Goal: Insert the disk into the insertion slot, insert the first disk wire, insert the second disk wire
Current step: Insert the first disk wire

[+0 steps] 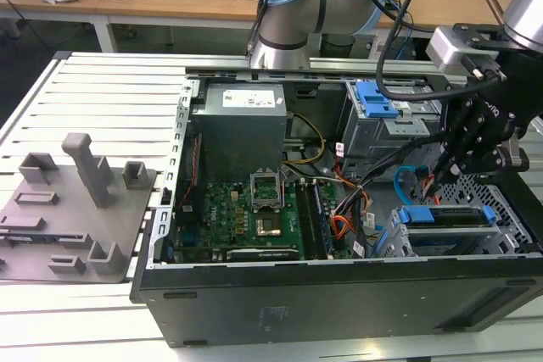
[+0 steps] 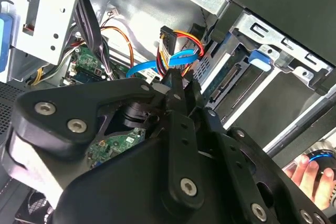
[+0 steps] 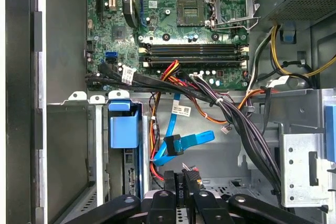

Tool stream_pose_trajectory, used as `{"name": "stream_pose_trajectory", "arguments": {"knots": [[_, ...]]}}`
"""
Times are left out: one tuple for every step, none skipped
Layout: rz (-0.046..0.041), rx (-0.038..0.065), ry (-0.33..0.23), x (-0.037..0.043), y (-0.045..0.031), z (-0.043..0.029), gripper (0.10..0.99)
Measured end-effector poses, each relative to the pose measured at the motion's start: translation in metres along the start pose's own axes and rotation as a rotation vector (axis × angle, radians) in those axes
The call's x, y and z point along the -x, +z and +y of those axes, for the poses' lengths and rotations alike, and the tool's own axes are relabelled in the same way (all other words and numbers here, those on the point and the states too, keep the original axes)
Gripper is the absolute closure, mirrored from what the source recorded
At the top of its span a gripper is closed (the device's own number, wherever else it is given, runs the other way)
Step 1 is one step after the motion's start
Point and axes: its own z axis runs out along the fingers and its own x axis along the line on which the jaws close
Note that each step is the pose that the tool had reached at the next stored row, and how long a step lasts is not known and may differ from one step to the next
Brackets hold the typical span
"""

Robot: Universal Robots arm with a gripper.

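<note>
One loop of the second disk wire point(image 3: 202, 137) lies just ahead of the gripper point(image 3: 180, 175); whether the gripper holds anything I cannot tell.

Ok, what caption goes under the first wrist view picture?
Inside the computer: disk in its slot, blue wire looping beside it.

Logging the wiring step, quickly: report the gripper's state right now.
The gripper: looks shut on the first disk wire, held at its plug end.
</note>
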Motion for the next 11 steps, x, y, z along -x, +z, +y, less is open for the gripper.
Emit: {"name": "stream_pose_trajectory", "arguments": {"knots": [[0.0000,0.000,0.000,0.0000,0.0000,0.0000,0.894],[0.0000,0.000,0.000,0.0000,0.0001,0.0000,0.894],[-0.0001,0.000,0.000,0.0000,0.0003,0.0000,0.894],[0.0000,0.000,0.000,0.0000,0.0003,0.0000,0.886],[0.0000,0.000,0.000,0.0000,0.0003,0.0000,0.886],[0.0008,0.000,0.000,0.0000,-0.0002,0.0001,0.820],[0.0036,-0.001,0.000,0.0000,-0.0019,0.0003,0.820],[0.0064,-0.002,0.000,0.0000,-0.0029,0.0003,0.820],[0.0077,-0.002,0.000,0.0000,-0.0031,0.0003,0.820],[0.0080,-0.002,0.000,0.0000,-0.0032,0.0003,0.820],[0.0081,-0.002,0.000,0.0000,-0.0033,0.0003,0.820]]}}
